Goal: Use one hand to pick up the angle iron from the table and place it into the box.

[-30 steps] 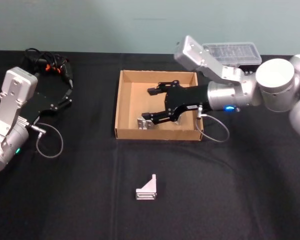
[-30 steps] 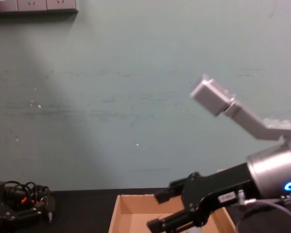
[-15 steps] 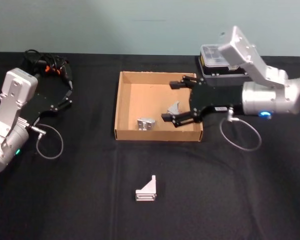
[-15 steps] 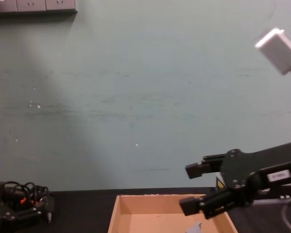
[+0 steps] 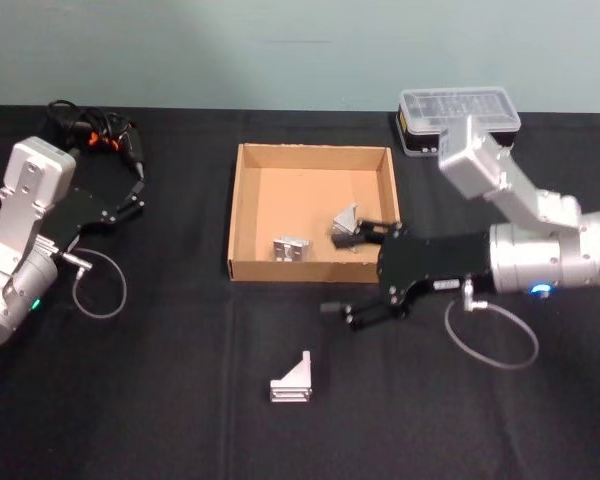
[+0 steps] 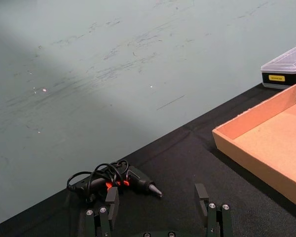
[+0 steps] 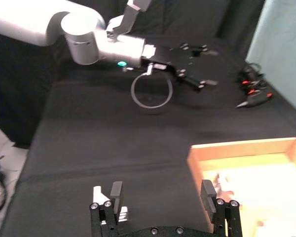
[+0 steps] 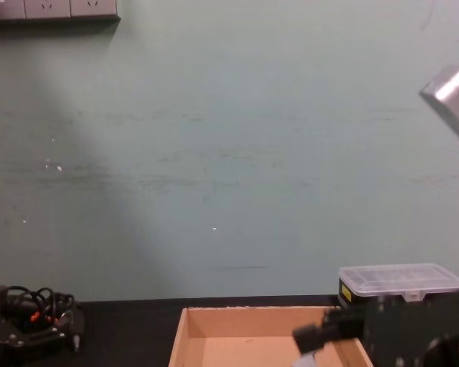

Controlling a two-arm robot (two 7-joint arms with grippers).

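- The black right gripper (image 5: 348,270) on its silver-grey arm hangs across the front wall of the shallow tan cardboard box (image 5: 237,215), near the 5 o'clock corner. Its fingers are spread wide around nothing, so I'd say it is free for a fresh pick.
- The silver triangular angle iron (image 5: 294,380) lies on the matte black table (image 5: 160,400) at 6 o'clock from the box, well apart from it. It sits at about 7 o'clock from that gripper.
- Two matching silver brackets (image 5: 291,247) rest inside the box, near the front wall.
- The left gripper (image 5: 137,188) is parked at 9 o'clock, fingers apart and empty. One hand suffices here.
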